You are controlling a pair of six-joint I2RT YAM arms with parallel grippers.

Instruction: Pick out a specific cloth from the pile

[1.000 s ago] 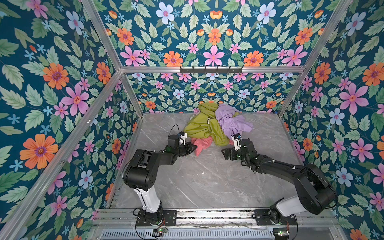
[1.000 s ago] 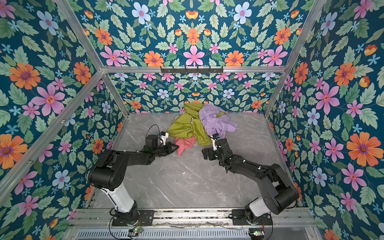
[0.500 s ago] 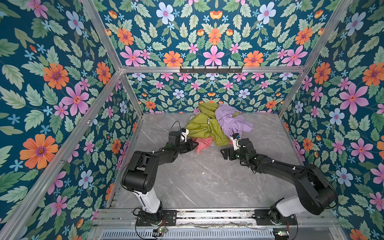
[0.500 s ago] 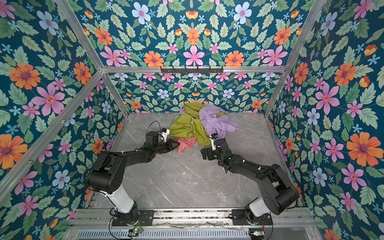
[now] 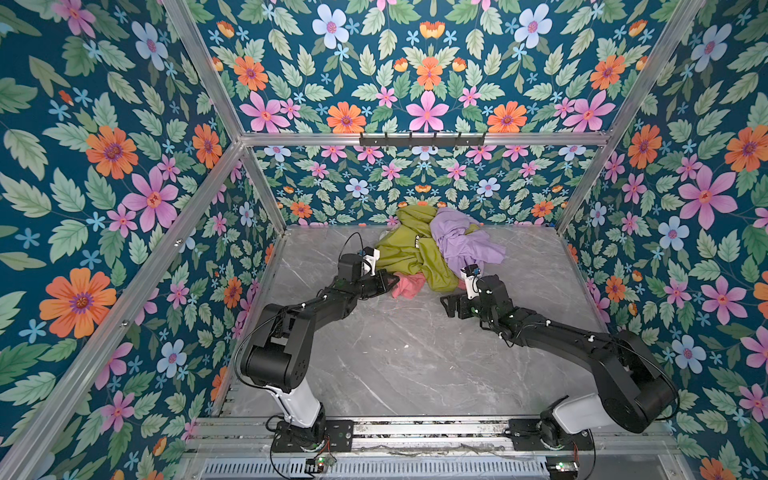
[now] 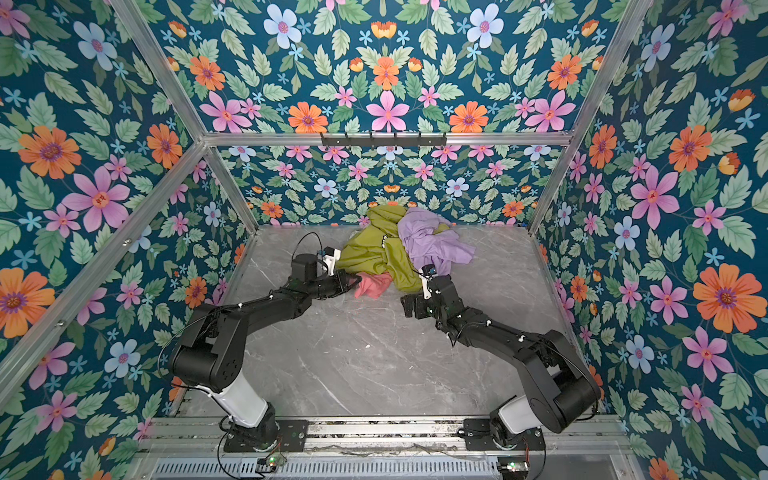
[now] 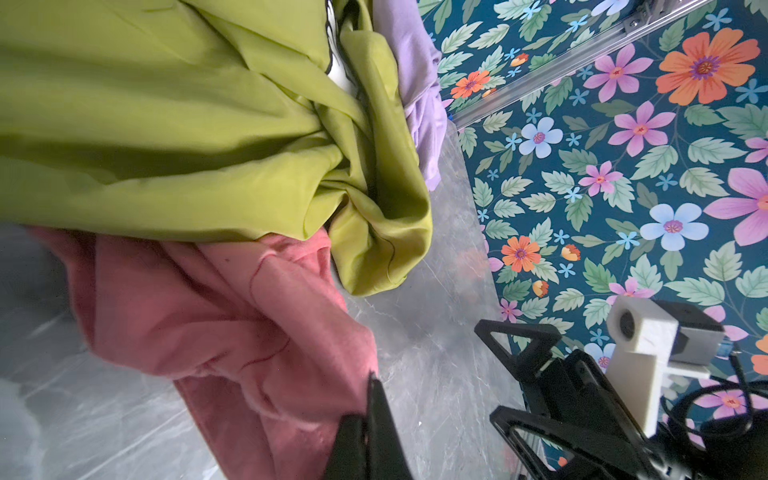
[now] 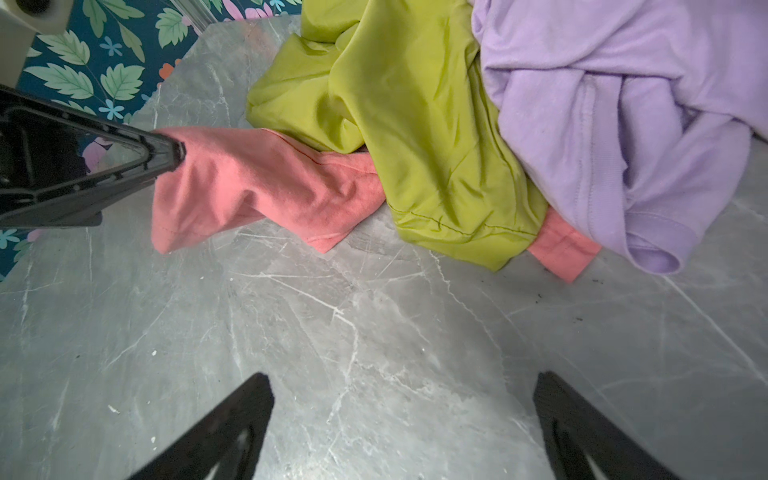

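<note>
The pile lies at the back of the marble floor. In it an olive-green cloth [image 5: 409,249] lies under a lilac one [image 5: 461,241]. The salmon-pink cloth [image 5: 409,284] [image 6: 374,284] sticks out from under the green at the pile's near edge. My left gripper [image 5: 395,282] [image 6: 357,280] is shut on its left end, and the pinch shows in the left wrist view [image 7: 372,399] and in the right wrist view [image 8: 178,151]. A second pink corner [image 8: 565,249] pokes out under the lilac cloth [image 8: 623,116]. My right gripper [image 5: 451,305] [image 8: 401,378] hangs open over bare floor, just near of the pile.
Floral walls [image 5: 124,208] and aluminium frame posts [image 5: 266,195] close in the grey marble floor [image 5: 395,365] on three sides. A hook rail [image 5: 422,139] is fixed to the back wall above the pile. Both arm bases stand on the front rail [image 5: 415,432].
My left gripper, shut on the pink cloth, has risen and moved a little farther back, toward the pile. The right arm has hardly moved.
</note>
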